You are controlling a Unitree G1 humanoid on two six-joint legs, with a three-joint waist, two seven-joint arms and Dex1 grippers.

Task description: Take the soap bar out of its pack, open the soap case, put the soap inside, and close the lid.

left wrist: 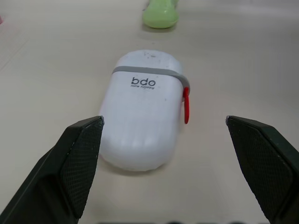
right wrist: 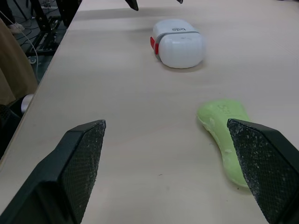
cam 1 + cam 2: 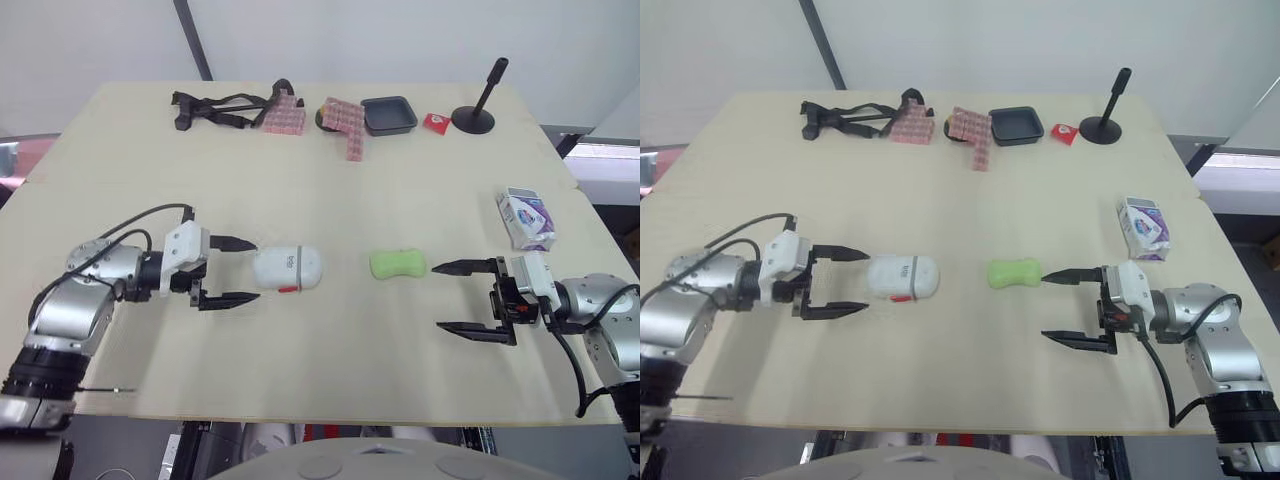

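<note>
Left eye view: left gripper, jaws apart, aligns with the closed white soap case, apparently to steady it. Right gripper, also apart, waits beside the unwrapped green soap bar.

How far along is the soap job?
Done: the green soap lies bare on the table, out of its pack, which sits apart near the right edge. In hand: nothing; the left hand is open and faces the white case, and the right hand is open beside the soap. Left: the case looks shut, so open it, put the soap in, close it.
</note>
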